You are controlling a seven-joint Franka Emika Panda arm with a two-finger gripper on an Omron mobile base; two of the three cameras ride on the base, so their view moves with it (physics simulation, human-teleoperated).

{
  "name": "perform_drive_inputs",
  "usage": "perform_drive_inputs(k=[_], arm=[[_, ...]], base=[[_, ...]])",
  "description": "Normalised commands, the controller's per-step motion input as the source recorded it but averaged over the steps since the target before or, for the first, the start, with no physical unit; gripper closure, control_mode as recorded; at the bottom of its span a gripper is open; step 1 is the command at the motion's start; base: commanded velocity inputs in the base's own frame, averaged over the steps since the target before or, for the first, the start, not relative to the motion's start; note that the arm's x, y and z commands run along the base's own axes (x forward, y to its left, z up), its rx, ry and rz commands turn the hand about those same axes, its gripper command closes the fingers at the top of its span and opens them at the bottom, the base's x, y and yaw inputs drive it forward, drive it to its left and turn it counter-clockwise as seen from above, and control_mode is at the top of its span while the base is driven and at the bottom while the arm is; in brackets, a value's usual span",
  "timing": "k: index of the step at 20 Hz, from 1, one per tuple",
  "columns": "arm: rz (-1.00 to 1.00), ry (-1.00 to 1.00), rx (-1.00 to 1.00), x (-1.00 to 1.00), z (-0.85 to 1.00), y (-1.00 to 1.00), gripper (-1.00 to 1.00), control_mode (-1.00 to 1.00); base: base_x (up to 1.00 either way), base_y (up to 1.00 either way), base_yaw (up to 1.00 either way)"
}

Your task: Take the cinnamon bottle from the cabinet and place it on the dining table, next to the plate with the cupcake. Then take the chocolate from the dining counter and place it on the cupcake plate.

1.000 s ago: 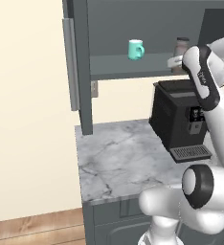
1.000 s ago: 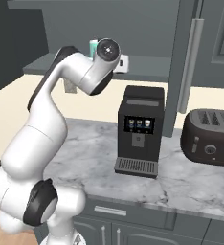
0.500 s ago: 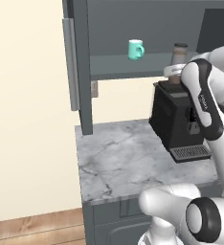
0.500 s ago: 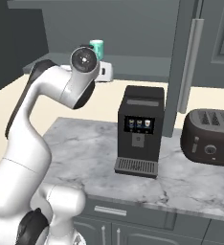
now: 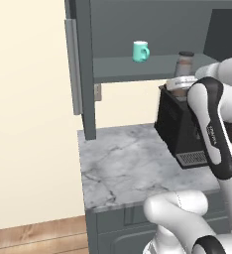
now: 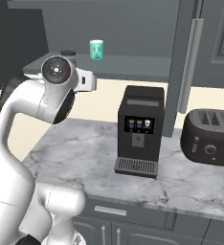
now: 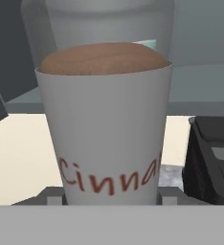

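Hand view: the cinnamon bottle (image 7: 106, 129) stands upright right at the gripper (image 7: 104, 195), whose jaws look partly closed around its base, holding it level near the cabinet (image 5: 138, 69) shelf edge; farther back sits the teal mug (image 5: 140, 51).

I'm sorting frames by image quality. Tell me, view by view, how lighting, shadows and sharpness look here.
Left base view: flat, even rendered light, no glare; the cabinet interior sits in dim shade behind the teal mug. Right base view: equally even, with soft sheen on the coffee machine and toaster. Hand view: the cinnamon bottle looms very close, its label cropped, edges slightly soft.
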Motion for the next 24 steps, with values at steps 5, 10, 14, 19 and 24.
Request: perform_drive_inputs(k=[5, 10, 14, 19, 24], arm=[[0.0, -0.01, 0.02, -0.18, 0.0, 0.08, 1.0, 1.0], [0.0, 0.0, 0.0, 0.0, 0.0, 0.0, 1.0, 1.0], [0.0, 0.0, 0.0, 0.0, 0.0, 0.0, 1.0, 1.0], [0.0, 0.0, 0.0, 0.0, 0.0, 0.0, 1.0, 1.0], [0.0, 0.0, 0.0, 0.0, 0.0, 0.0, 1.0, 1.0]], base=[[0.0, 0.0, 0.0], [-0.21, 0.06, 0.0], [-0.67, 0.15, 0.03], [-0.79, 0.19, 0.0], [-0.49, 0.25, -0.51]])
